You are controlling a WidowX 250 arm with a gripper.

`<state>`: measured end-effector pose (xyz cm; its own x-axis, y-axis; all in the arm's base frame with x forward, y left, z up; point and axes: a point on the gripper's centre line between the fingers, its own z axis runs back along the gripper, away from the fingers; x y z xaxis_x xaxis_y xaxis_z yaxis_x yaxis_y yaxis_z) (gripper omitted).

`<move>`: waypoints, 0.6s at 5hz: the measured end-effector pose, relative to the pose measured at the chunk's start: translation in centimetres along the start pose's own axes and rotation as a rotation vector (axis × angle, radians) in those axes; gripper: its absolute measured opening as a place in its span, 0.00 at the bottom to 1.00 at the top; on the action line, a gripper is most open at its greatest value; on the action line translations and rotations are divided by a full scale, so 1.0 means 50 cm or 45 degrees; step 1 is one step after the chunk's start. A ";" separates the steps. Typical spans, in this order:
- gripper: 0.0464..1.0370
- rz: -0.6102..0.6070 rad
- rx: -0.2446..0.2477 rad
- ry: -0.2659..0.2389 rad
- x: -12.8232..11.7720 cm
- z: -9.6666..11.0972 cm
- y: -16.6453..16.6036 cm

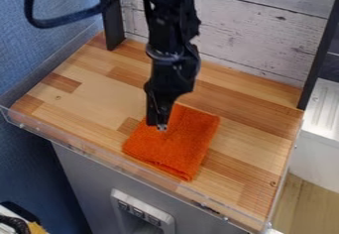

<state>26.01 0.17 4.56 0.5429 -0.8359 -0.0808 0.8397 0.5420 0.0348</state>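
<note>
The black gripper (157,122) hangs down over the upper left part of an orange cloth (182,146), its tip at or just above the fabric. Whether it touches the cloth cannot be made out. The cloth lies folded into a rough rectangle, a little left of the middle of the wooden tabletop (245,134). Part of its upper left side is hidden behind the gripper.
A low clear rim (112,162) runs along the front edge of the tabletop. Dark posts stand at the back left (112,25) and right (317,54), with a whitewashed plank wall (258,29) between them. A white unit (321,129) stands at the right.
</note>
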 end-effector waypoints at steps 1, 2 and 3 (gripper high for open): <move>0.01 0.003 0.038 -0.010 0.018 -0.015 -0.014; 0.01 0.008 0.058 -0.030 0.023 -0.031 -0.027; 0.01 0.019 0.073 -0.069 0.027 -0.043 -0.033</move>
<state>25.32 -1.66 2.27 0.5543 -0.8319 -0.0259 0.8299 0.5501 0.0924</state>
